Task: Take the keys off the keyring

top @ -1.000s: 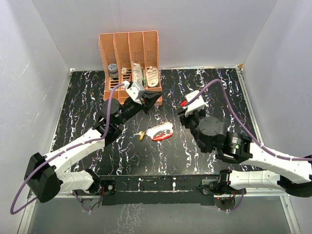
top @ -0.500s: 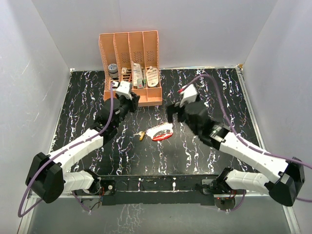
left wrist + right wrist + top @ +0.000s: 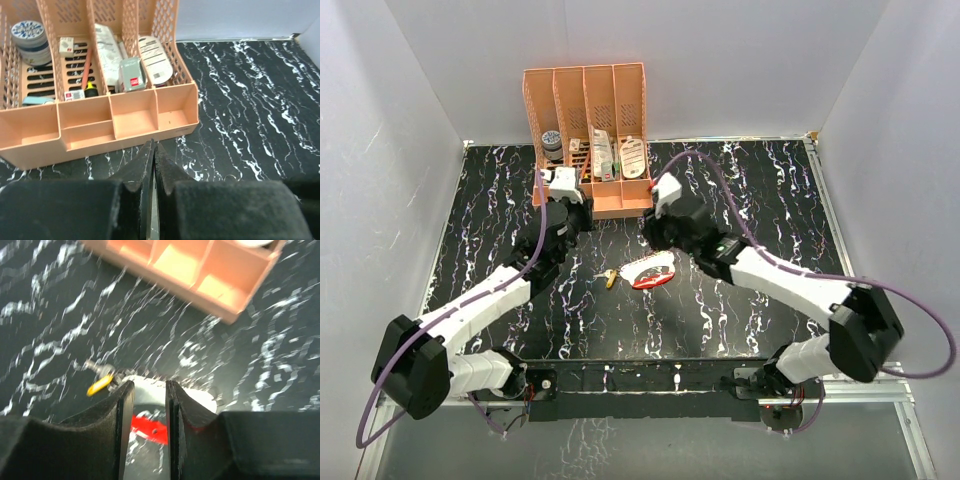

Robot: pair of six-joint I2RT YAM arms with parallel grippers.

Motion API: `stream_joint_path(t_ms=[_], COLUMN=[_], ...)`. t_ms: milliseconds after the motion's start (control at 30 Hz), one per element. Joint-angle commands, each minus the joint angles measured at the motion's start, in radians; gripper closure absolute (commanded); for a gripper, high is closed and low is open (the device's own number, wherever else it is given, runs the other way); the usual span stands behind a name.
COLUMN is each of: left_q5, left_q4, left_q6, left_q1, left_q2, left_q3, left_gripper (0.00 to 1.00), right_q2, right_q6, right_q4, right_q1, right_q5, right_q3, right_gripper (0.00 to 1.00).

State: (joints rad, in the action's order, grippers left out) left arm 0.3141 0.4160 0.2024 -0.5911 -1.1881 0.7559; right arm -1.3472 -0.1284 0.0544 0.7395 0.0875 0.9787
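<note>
In the left wrist view, the left gripper (image 3: 152, 145) has its fingers pressed together with nothing between them. An orange desk rack (image 3: 125, 120) stands just beyond the tips on the black marble table (image 3: 260, 100). In the right wrist view, which is blurred, the right gripper (image 3: 146, 386) shows a narrow gap between its fingers, which hold nothing. The red-and-white tag of the keyring (image 3: 147, 429) lies below that gap, and a yellow key (image 3: 100, 385) sits just left of the left fingertip. From the top, the keyring and key lie on the table nearer the arm bases than the right fingers, well apart from the left fingers by the rack.
</note>
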Motion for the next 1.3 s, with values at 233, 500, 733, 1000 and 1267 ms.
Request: stream_joint_path(t_ms=[233, 500, 733, 1000, 1267], left_q5=[0.287, 0.345, 0.352, 0.338, 0.325], left_q4=[-0.07, -0.011, -0.028, -0.017, -0.024], left_q6=[0.131, 0.121, 0.117, 0.101, 0.101], left_q1=[0.0, 0.003, 0.003, 0.003, 0.002], left_q2=[0.096, 0.16, 0.126, 0.118, 0.123], left_q3=[-0.103, -0.161, -0.152, -0.157, -0.155], left_gripper=[0.79, 0.72, 0.69, 0.66, 0.66], right_q2=[-0.134, -0.269, -0.387, -0.431, -0.476], right_q6=[-0.073, -0.171, -0.244, -0.309, -0.357], right_q4=[-0.021, -0.116, -0.159, -0.279, -0.33], right_q1=[0.212, 0.222, 0.222, 0.222, 0.221], right_q5=[-0.021, -0.084, -0.125, -0.102, -0.049], right_q3=[-0.022, -0.039, 0.02, 0.008, 0.026], right_gripper=[0.67, 0.61, 0.62, 0.59, 0.58])
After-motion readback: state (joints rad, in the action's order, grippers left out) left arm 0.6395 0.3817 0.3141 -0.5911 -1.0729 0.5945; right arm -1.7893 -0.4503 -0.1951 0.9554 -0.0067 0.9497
